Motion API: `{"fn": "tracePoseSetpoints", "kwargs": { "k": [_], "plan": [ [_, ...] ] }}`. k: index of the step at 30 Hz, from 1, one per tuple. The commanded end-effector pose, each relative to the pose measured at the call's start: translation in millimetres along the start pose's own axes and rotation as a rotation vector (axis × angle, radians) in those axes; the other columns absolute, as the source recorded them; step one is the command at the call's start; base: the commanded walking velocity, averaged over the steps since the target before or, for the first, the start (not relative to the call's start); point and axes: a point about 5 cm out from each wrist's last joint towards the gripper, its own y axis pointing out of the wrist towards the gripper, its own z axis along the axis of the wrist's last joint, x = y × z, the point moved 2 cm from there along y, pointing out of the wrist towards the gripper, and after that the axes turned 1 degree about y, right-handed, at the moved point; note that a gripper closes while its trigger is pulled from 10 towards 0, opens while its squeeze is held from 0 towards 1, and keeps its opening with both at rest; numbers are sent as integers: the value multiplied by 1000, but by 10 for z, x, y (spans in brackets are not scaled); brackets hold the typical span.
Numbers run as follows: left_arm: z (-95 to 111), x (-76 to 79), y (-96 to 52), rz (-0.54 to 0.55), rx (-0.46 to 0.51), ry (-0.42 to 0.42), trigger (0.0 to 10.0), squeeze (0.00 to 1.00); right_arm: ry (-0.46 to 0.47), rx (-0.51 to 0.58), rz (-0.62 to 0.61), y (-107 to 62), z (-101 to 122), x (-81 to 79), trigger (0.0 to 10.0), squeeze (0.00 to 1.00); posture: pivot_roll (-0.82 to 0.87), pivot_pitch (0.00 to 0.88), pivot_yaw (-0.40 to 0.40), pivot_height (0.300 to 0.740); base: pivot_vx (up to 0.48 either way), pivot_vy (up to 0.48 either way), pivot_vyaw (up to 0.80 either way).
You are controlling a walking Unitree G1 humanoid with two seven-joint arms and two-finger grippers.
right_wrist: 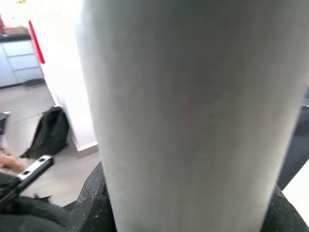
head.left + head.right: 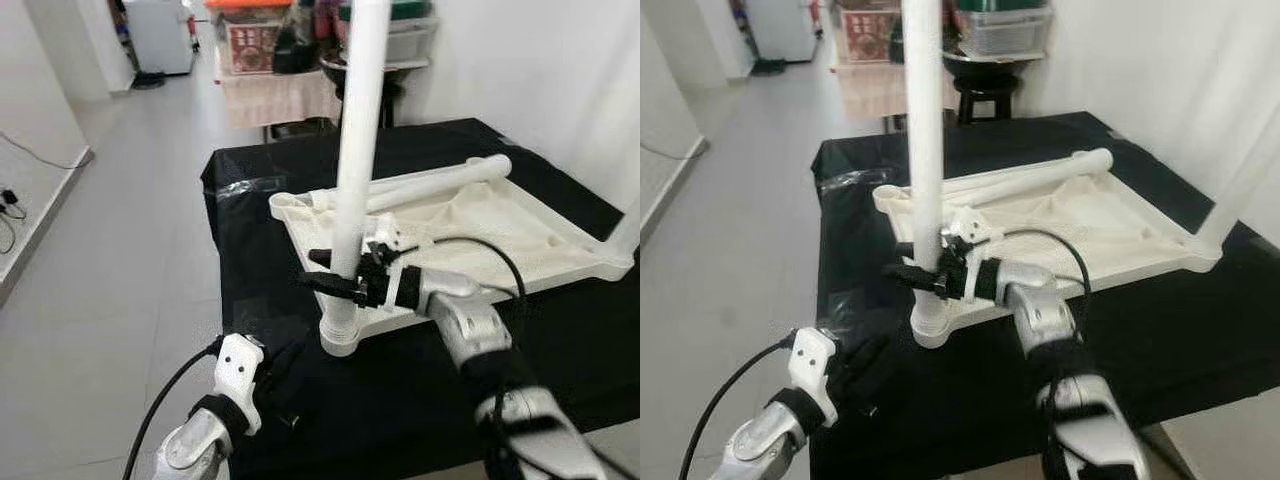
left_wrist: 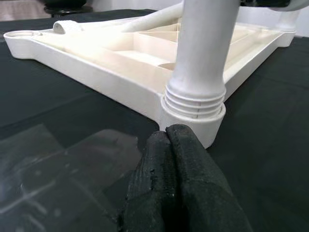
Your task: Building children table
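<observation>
Black-draped work table (image 2: 250, 200) in a pale tiled room. Left gripper (image 3: 166, 140): fingers pressed together, empty, tips just beside the corner socket (image 3: 193, 113). White tabletop (image 2: 470, 225) lies upside down on the cloth. Right gripper (image 2: 340, 272) clamps the upright leg (image 2: 358, 130) low on the shaft.

Judgement: some thread is exposed, so turn squarely, keeping the shaft vertical to avoid cross-threading.

Count: one tabletop; legs seen, four: one upright here, two loose legs (image 2: 430, 182) lying across the tabletop, one at the far right corner (image 2: 1240, 180).
</observation>
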Motion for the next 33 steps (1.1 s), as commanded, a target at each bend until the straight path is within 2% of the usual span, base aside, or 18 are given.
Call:
{"fn": "tracePoseSetpoints", "kwargs": {
  "k": [1, 2, 4, 5, 6, 7, 16, 17, 18, 19, 23, 24, 25, 26, 27, 28, 31, 33],
  "plan": [
    [0, -10, -33, -2, -8, -5, 10000, 0, 116, -77, -343, -33, -427, -10, 0, 0, -47, 0, -2, 740, 0, 0, 0],
    [0, -10, -33, -2, -8, -5, 10000, 0, 116, -77, -343, -33, -427, -10, 0, 0, -47, 0, -2, 740, 0, 0, 0],
    [4, -23, -48, -1, -7, -7, 10000, 0, 214, -60, -758, -138, -634, -19, 0, 0, -47, 0, -2, 740, 0, 0, 0],
    [4, -23, -48, -1, -7, -7, 10000, 0, 214, -60, -758, -138, -634, -19, 0, 0, -47, 0, -2, 740, 0, 0, 0],
    [6, -30, -49, 0, -7, -8, 10000, 0, 212, -110, -706, -64, -764, -204, 0, 0, -58, 0, 4, 740, 0, 0, 0],
    [4, -37, -48, -1, -9, -8, 10000, 0, 194, -120, -655, -18, -749, -227, 0, 0, -59, 0, 5, 740, 0, 0, 0],
    [2, -47, -33, 0, -10, -5, 10000, 0, 186, -162, -560, 92, -802, -203, 0, 0, -38, 0, -14, 740, 0, 0, 0],
    [3, -50, -32, 6, -9, -5, 10000, 0, 206, -137, -519, 105, -747, -209, 10000, 0, -37, 0, -1, 740, 0, 0, 0],
    [3, -50, -32, 6, -9, -5, 10000, 0, 206, -137, -519, 105, -747, -209, 10000, 0, -37, 0, -1, 740, 0, 0, 0],
    [2, -48, -27, 4, -11, -6, 10000, 0, 204, -98, -416, 130, -630, -209, 10000, 1000, -36, 0, -3, 740, 0, 0, 0],
    [-3, -39, -21, -3, -13, -10, 10000, 0, 170, -41, -262, 161, -391, -249, 10000, 1000, -39, 0, 0, 740, 0, 0, 0],
    [-4, -34, -16, -7, -14, -11, 10000, 0, 137, -22, -141, 164, -238, -238, 10000, 145, -34, 0, -5, 740, 0, 0, 0],
    [-4, -34, -16, -7, -14, -11, 10000, 0, 137, -22, -141, 164, -238, -238, 10000, 145, -34, 0, -5, 740, 0, 0, 0],
    [-6, -28, -11, -9, -14, -12, 10000, 0, 118, -11, -39, 152, -127, -232, 10000, 0, -29, 0, -11, 740, 0, 0, 0],
    [-6, -28, -11, -9, -14, -12, 10000, 0, 118, -11, -39, 152, -127, -232, 10000, 0, -29, 0, -11, 740, 0, 0, 0],
    [-6, -22, -5, -9, -13, -11, 10000, 0, 88, -11, 80, 131, -23, -218, 10000, 0, -18, 0, -19, 740, 0, 0, 0],
    [-6, -14, 2, -5, -11, -7, 10000, 0, 71, -23, 190, 123, 76, -166, 10000, 0, -9, 0, -25, 740, 0, 0, 0],
    [-6, -11, 5, -3, -10, -6, 10000, 0, 67, -27, 210, 134, 98, -138, 10000, 0, -4, 0, -30, 740, 0, 0, 0]
  ]
}}
